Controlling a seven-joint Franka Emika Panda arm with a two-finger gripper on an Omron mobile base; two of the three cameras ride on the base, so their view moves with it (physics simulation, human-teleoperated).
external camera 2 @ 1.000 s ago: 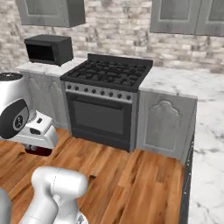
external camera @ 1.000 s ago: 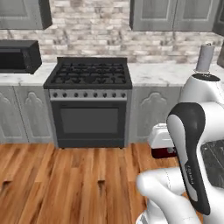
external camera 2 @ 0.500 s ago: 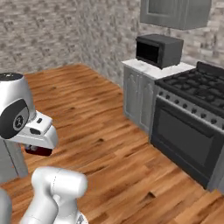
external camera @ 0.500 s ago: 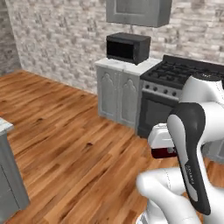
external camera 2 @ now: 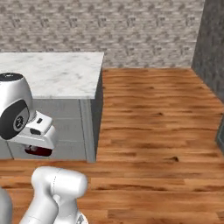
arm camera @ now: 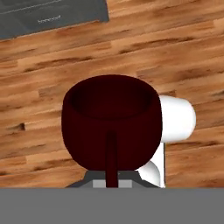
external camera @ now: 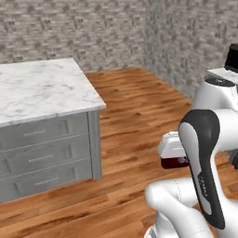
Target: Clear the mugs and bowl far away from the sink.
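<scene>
- Left base view: the dark maroon rounded mug (external camera: 174,162) hangs under the white hand, above the wooden plank floor (external camera: 135,97), right of the grey marble-topped table (external camera: 42,88).
- Right base view: the mug (external camera 2: 38,151) sits below the hand, before the table (external camera 2: 65,74).
- Hand view: the fingers (arm camera: 111,177) pinch the mug (arm camera: 111,120) at its handle, opening facing the camera.

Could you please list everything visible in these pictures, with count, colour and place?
mug: one, dark maroon, held in the gripper above the floor
island counter: one, white marble top on grey drawers, left of the arm
floor: one, brown wood planks, across the room
walls: grey stone brick, at the back and right
microwave: one, black, at the right edge of the left base view
gripper: one, white, shut on the mug, low in front of the base
</scene>
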